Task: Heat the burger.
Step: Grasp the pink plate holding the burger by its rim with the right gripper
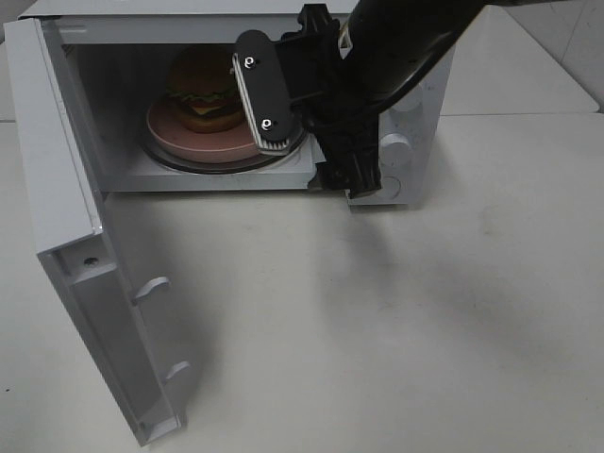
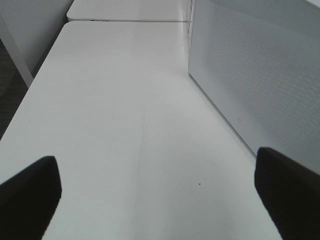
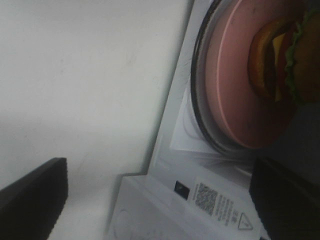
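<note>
Right gripper (image 1: 307,132): fingers fully spread, nothing held. It sits at the mouth of the microwave (image 1: 109,123), on the right side of the opening. Its black arm comes in from the upper right and covers part of the control panel. One finger (image 1: 260,94), black with a ribbed white pad edge, faces the high camera in front of the cavity.

Left gripper (image 2: 160,200): also wide open and empty, over bare table beside the microwave's perforated side wall (image 2: 250,75).

Burger (image 1: 201,90): inside the cavity, upright on the pink plate (image 1: 203,143), which rests on the glass turntable (image 1: 241,162). Neither gripper touches it.

Door (image 1: 90,274): wide open at the left, swung out toward the camera, with two latch hooks (image 1: 151,288) on its inner edge.

Surface:
- Matte white tabletop (image 1: 444,302) with a few faint scuffs and a soft arm shadow in front of the microwave.
- A seam runs at the back right, where a second white table (image 1: 528,71) butts up.
- The left wrist view shows a faint hairline mark down the tabletop, one dark speck, and another white table past the far edge.

Room: dark floor (image 2: 10,90) past the table's side edge.

Right wrist view: a label with a QR code (image 3: 210,197) on the microwave's front, just to the right of the opening.
</note>
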